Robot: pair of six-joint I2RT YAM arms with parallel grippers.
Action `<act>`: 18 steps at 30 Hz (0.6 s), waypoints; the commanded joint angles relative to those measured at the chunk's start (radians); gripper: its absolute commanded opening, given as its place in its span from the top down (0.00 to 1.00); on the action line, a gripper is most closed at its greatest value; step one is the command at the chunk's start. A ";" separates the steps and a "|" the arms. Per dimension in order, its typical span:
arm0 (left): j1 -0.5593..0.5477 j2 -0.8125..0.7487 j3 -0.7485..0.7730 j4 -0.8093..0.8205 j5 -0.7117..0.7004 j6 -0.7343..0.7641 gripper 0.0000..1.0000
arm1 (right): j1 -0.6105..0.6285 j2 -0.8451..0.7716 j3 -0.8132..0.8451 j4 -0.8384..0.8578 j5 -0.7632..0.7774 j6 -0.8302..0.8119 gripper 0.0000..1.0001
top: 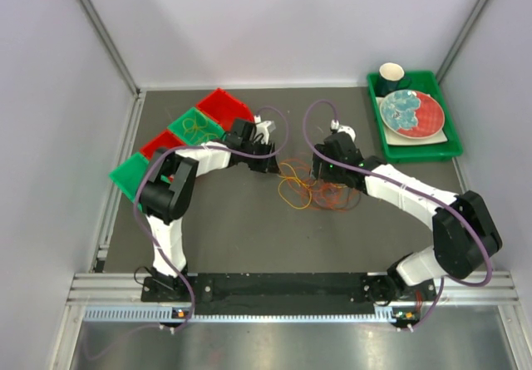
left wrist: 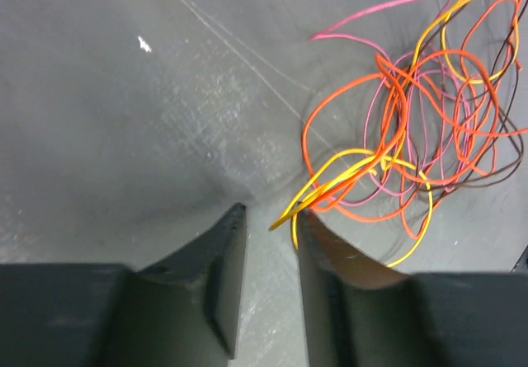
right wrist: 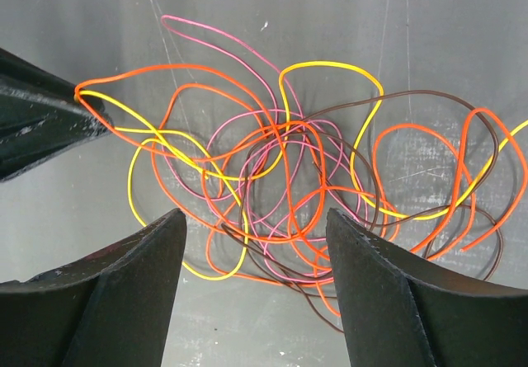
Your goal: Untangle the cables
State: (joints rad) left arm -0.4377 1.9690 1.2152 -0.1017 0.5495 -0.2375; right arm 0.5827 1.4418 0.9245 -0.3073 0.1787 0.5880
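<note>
The cables [top: 312, 189] lie in one tangle of yellow, orange, pink and dark brown loops on the grey table, between my two grippers. My left gripper [top: 271, 165] is at the tangle's left edge. In the left wrist view it [left wrist: 271, 214] is open with a narrow gap, and a yellow and orange loop end [left wrist: 330, 187] reaches into the gap, beside its right fingertip [left wrist: 307, 223]. My right gripper [top: 322, 174] hangs over the tangle. In the right wrist view it [right wrist: 256, 214] is wide open and empty above the loops [right wrist: 289, 177].
Red and green bins [top: 218, 104] stand in a row at the back left; one green bin holds a yellow cord [top: 196, 125]. A green tray [top: 449, 141] with a plate [top: 411, 112] and a cup [top: 391, 76] stands at the back right. The left gripper's finger [right wrist: 37, 124] shows in the right wrist view.
</note>
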 commanded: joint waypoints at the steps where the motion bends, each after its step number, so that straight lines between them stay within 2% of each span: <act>1: -0.006 0.019 0.043 0.073 0.020 -0.028 0.69 | 0.011 -0.009 0.017 0.011 -0.007 0.012 0.32; 3: -0.006 0.027 0.047 0.077 0.015 -0.036 0.80 | 0.011 -0.009 0.014 0.013 -0.004 0.018 0.32; 5: -0.006 0.022 0.050 0.076 0.006 -0.040 0.98 | 0.011 -0.009 0.013 0.016 -0.010 0.021 0.32; 9: -0.004 -0.050 0.024 0.074 -0.057 -0.063 1.00 | 0.011 -0.004 0.014 0.025 -0.031 0.022 0.33; 13: 0.007 -0.153 -0.014 0.002 -0.149 -0.078 1.00 | 0.014 0.012 0.036 0.036 -0.061 0.016 0.33; 18: 0.037 -0.283 -0.086 0.000 -0.169 -0.141 1.00 | 0.019 0.068 0.106 0.045 -0.119 0.030 0.31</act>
State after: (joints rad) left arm -0.4259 1.8153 1.1755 -0.1135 0.4198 -0.3210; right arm 0.5869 1.4681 0.9382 -0.3069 0.1181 0.5999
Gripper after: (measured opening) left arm 0.015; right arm 0.686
